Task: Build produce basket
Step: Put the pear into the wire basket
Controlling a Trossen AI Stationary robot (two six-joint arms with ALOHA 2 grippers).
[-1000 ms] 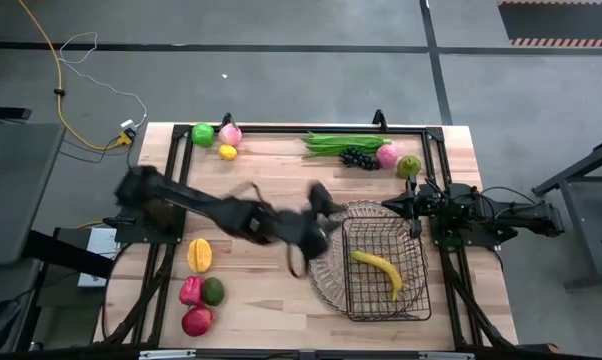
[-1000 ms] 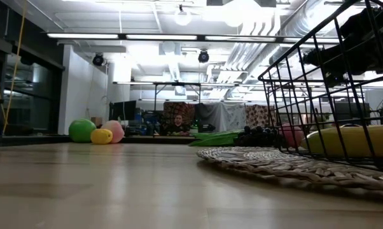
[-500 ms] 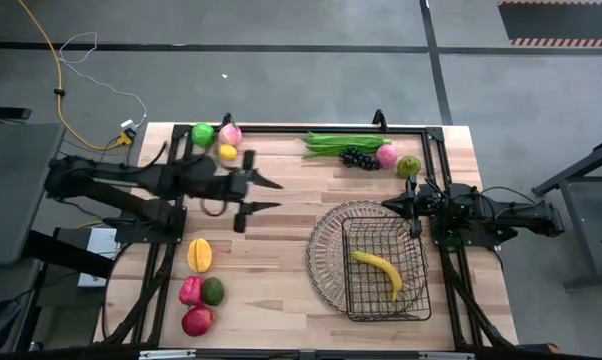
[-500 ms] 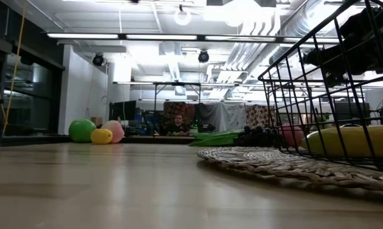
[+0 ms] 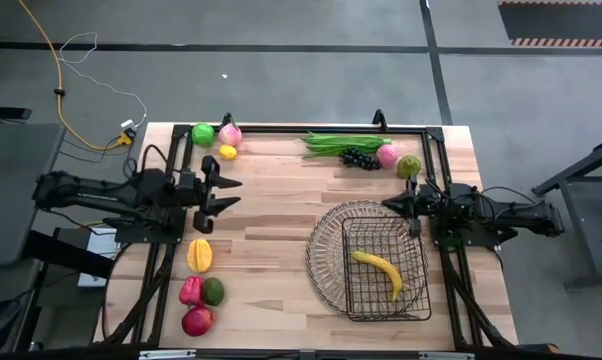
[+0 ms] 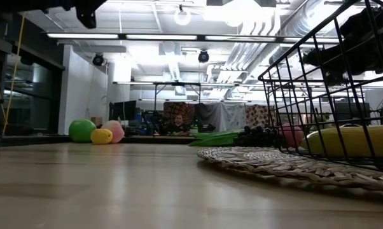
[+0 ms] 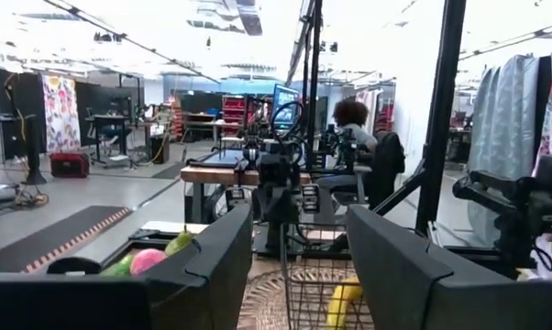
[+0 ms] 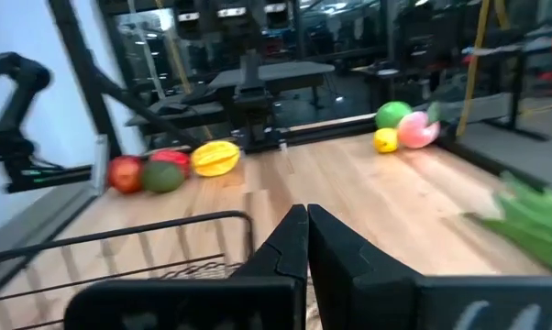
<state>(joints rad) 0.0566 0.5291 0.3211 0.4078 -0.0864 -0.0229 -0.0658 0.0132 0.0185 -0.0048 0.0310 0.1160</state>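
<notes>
Wood tabletop (image 5: 281,200), black frame around it, concrete floor beyond.

Near edge, left side: produce cluster, red apple (image 5: 197,320), avocado (image 5: 213,291), red pepper (image 5: 189,289), yellow-orange piece (image 5: 199,255) just above them. Near right: basket (image 5: 326,285) with one banana (image 5: 378,270) lying in the mesh centre. Only item loaded, so the fill has barely begun.

Mid-table: left gripper (image 5: 229,192) sits at the left edge, above the yellow-orange piece, fingers parted, nothing between them. Left wrist view confirms an empty gap, looking straight across at the basket. Right gripper (image 5: 389,206) is parked at the basket's far rim, fingers pressed together, holding nothing.

Far edge: green apple (image 5: 202,133), peach (image 5: 230,134), lemon (image 5: 227,152) at left; green beans (image 5: 341,143), grapes (image 5: 358,158), second peach (image 5: 387,155), a green pear (image 5: 409,166) at right.

Step, my read: between picks, left arm empty and drawn back to rest. Next move needs the right gripper to open and go to the green pear, fingers straddling it, close, then carry across to the basket.
</notes>
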